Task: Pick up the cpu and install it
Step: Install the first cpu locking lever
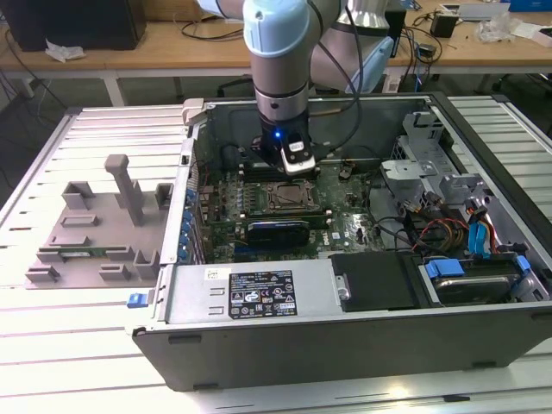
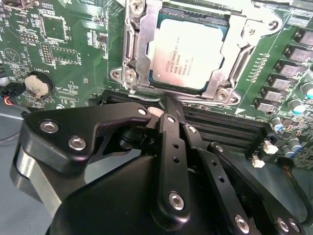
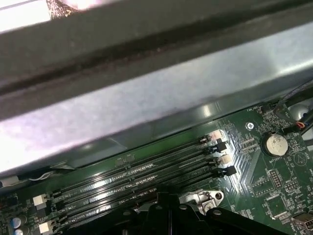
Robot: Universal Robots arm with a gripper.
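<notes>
Claw: gripper (image 1: pixel 293 162) hangs inside the open pc case (image 1: pixel 362 341), low over the motherboard (image 1: pixel 345 228), at the socket's far edge.
Claw state: it's together. Nothing seen held in it.
Claw tip: in the second wrist view the gripper (image 2: pixel 168 105) tip sits just beside the socket (image 2: pixel 132 54) frame edge, over the black memory slots (image 2: pixel 220 125). Contact w/ frame or slots: can't tell.
Cpu: cpu (image 2: pixel 188 51) lies flat inside the metal-framed socket, silver top up, thin green rim showing at its edges. Apart from the claw tip.
Socket in exterior view: socket (image 1: pixel 287 197) near the middle of the board, right below the claw.
Slots: memory slots (image 3: pixel 146 171) run along the board edge by the case wall (image 3: pixel 161 98); white and black latches at their ends.
Coin cell: battery (image 2: pixel 38 84) on the board, well apart from the socket; I also see the battery (image 3: pixel 275 144) in the first wrist view.
Writing: dark print on the cpu top plate. White label (image 1: pixel 261 296) w/ small text and marks on the case's near wall. White lettering on the board.
Outside the case: grey fixture tray (image 1: pixel 95 233) on the slatted table (image 1: pixel 52 345), at the exterior view's left, right beside the case.
</notes>
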